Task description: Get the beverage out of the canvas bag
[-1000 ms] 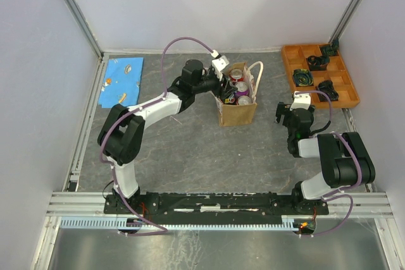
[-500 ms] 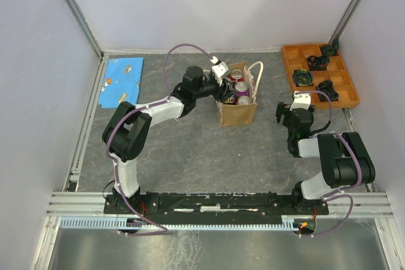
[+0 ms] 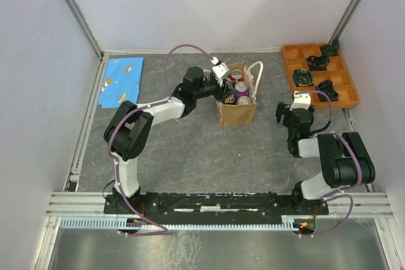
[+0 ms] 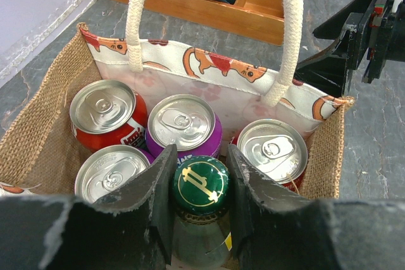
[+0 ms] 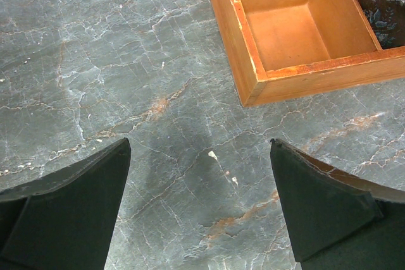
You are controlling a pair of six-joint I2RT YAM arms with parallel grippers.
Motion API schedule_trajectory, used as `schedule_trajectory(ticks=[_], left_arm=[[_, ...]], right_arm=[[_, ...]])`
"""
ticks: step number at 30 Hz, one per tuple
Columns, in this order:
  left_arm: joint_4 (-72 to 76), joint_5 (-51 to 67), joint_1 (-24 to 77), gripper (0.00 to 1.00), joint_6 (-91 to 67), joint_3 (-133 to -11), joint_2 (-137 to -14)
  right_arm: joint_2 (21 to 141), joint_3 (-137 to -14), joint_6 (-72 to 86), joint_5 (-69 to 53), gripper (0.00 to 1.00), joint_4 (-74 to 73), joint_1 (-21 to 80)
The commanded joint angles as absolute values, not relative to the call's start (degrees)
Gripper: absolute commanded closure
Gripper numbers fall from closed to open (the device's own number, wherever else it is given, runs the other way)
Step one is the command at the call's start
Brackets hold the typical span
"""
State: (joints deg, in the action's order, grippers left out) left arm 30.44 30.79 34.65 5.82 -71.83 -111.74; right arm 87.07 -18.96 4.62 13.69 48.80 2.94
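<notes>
Down inside the canvas bag (image 4: 38, 143), at the wall nearest the wrist camera, stands the beverage now in hand: a glass bottle (image 4: 200, 184) with a green and gold crown cap. It is crowded by four cans: a red can (image 4: 102, 107) and a purple can (image 4: 182, 121) behind it, a silver-topped can (image 4: 111, 175) just beside it on one side and another can (image 4: 271, 148) on the other. The left gripper (image 4: 201, 151) reaches into the open mouth of the bag, and its two dark fingers (image 4: 158, 188) press against either side of the cap and neck, clenched on the bottle as far as the wrist view shows. By my reading, the task is at its first real step: the grasp looks made, but the bottle sits at full depth among the cans, so the lift out and the setting down on the table are left to do. The bottle is upright, its long axis vertical, with the cap pointing straight up toward the bag's opening between the two white rope handles (image 4: 136, 17). That suggests a straight upward pull would clear it. The right gripper (image 5: 200, 141) hovers over bare table just beside the orange tray (image 5: 231, 30), well apart from the bag, with its fingers spread wide and holding nothing.
</notes>
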Motion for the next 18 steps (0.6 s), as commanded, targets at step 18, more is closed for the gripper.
schedule_trajectory(ticks=[18], left_arm=[[31.3, 33.5, 35.1, 0.97, 2.7, -88.8, -106.8]], right_arm=[[86.5, -20.6, 4.4, 13.3, 0.01, 50.2, 2.8]])
